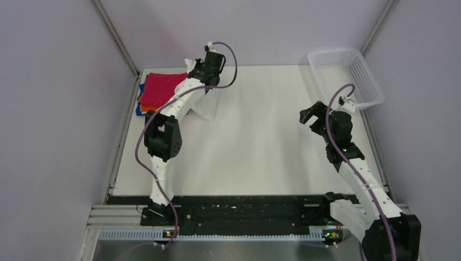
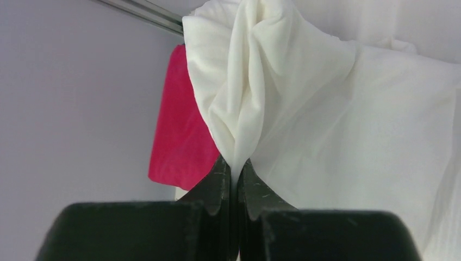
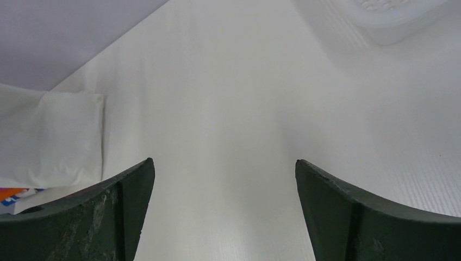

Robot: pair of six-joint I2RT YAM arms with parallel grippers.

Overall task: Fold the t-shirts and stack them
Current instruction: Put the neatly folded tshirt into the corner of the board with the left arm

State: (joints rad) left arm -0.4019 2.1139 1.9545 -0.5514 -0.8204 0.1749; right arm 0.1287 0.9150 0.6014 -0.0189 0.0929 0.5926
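The white t-shirt hangs bunched at the back left of the table, its lower part resting on the table. My left gripper is shut on a gathered fold of it, pinched between the fingertips. Just left of it lies the folded stack: a magenta-red t-shirt on top, with orange and blue edges below. My right gripper hovers open over bare table at the right, holding nothing. In its view the white t-shirt shows far left.
A white mesh basket stands at the back right corner. Grey walls and metal frame rails close in the table on the left, back and right. The stack sits tight against the left wall.
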